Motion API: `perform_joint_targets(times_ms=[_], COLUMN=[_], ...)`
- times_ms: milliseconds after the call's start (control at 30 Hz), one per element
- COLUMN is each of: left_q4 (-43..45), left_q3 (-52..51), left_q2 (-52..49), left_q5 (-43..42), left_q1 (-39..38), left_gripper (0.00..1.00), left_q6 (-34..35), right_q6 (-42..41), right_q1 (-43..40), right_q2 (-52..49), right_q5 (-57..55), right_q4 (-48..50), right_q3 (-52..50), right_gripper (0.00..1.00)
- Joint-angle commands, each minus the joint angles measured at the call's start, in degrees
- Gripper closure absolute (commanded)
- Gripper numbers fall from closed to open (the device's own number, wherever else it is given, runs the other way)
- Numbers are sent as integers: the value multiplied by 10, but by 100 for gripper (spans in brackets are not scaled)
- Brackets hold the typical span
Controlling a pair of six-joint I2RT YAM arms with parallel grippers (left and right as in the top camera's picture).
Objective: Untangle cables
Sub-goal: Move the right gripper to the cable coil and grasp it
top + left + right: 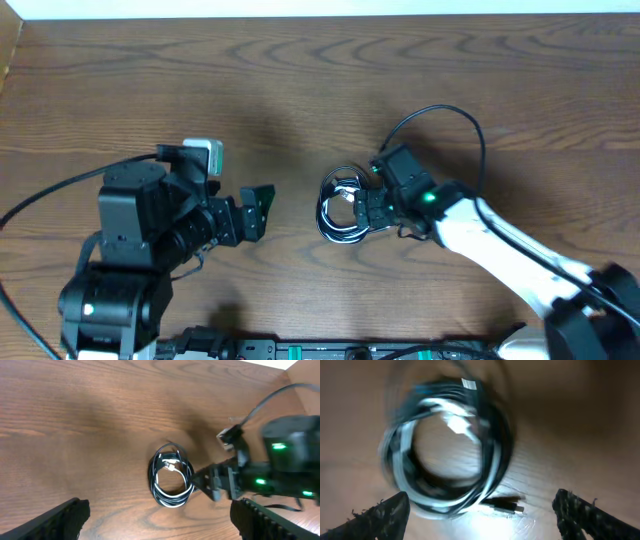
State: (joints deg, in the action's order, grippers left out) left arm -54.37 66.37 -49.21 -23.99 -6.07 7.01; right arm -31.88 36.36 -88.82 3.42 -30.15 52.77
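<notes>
Both agape: right gripper (361,211) just at 3 o'clock of the cables (338,212), left gripper (263,207) farther off at 9.

You are looking at a dark brown wood-grain table (300,90) with long wavy grain lines. Along its far edge runs a pale white strip (320,8), and its far left corner meets a lighter tan border (8,55).

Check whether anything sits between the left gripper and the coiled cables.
Nothing visible does. Only bare table lies between the left gripper and the cables. The right gripper, open, is at the coil's far edge, not in that path.
</notes>
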Motion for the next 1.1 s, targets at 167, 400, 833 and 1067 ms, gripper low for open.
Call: perform_joint_targets(times_ms=[167,400,833,1067], left_q4=[-28,-43,-77,-98], left_q3=[11,11,10,0], left_q2=[-2,-2,-5,-12], left_q5=[14,14,14,14], left_q1=[-1,-1,-1,-1], left_gripper=[7,9,39,73], left_q6=[-14,-14,-15,-38], right_q6=[-215,-215,-156,-3], right_q1=[51,81,86,82], right_q2=[-76,-79,-77,-13], right_q5=[-57,-79,-125,-123], right_q4=[27,42,52,46], right_q3=[3,3,6,54], right_gripper=[26,50,99,99])
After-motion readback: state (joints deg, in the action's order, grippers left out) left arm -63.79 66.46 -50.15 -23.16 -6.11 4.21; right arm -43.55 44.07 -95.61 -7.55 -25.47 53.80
